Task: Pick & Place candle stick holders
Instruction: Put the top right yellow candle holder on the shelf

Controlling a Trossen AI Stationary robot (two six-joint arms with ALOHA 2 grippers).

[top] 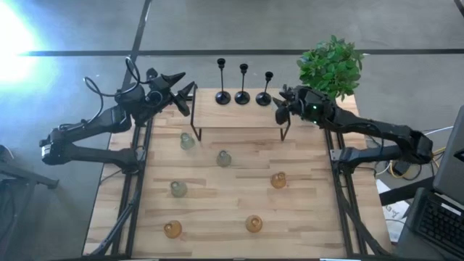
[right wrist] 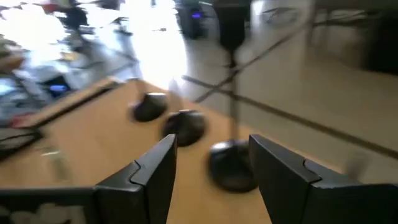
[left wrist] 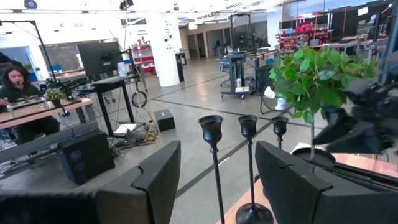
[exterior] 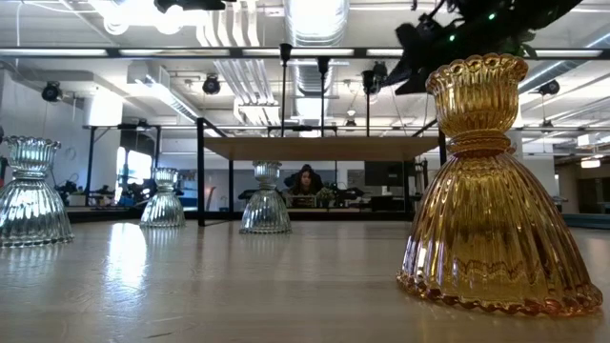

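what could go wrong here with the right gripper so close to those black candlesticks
1. The open right gripper sits beside the nearest black candlestick. The stem is thin and the three stand close in a row on the raised shelf, so a sideways nudge might topple it into the middle candlestick.
2. The potted plant stands just behind that arm; a pull back might brush its leaves.

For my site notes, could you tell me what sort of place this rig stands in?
Probably an open-plan robotics lab or workshop: exposed ceiling ducts, a bare concrete floor, and a person at a desk near a monitor beyond the wooden table.
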